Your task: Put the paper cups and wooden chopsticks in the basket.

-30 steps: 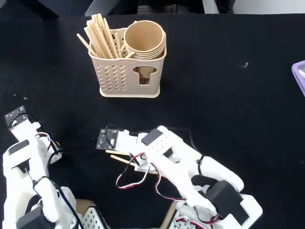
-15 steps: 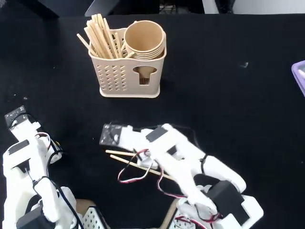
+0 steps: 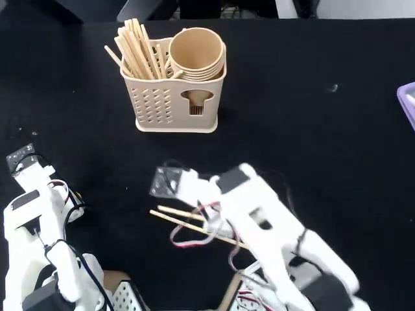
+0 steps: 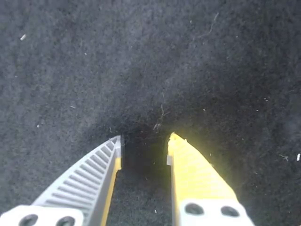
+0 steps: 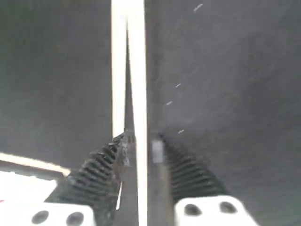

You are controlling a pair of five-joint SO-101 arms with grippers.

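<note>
While the left hand (image 4: pixel 145 139) sits partly open, the right hand (image 5: pixel 141 138) opens over the wooden chopsticks (image 5: pixel 136 70).

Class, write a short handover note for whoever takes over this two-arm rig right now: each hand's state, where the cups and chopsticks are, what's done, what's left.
Left hand: open, empty, over bare black table.
Right hand: opening over a pair of chopsticks, well short of the basket.
Done: stacked paper cups and a bundle of chopsticks stand in the basket.
Left: grip the pair, carry it to the basket and drop it in.
</note>
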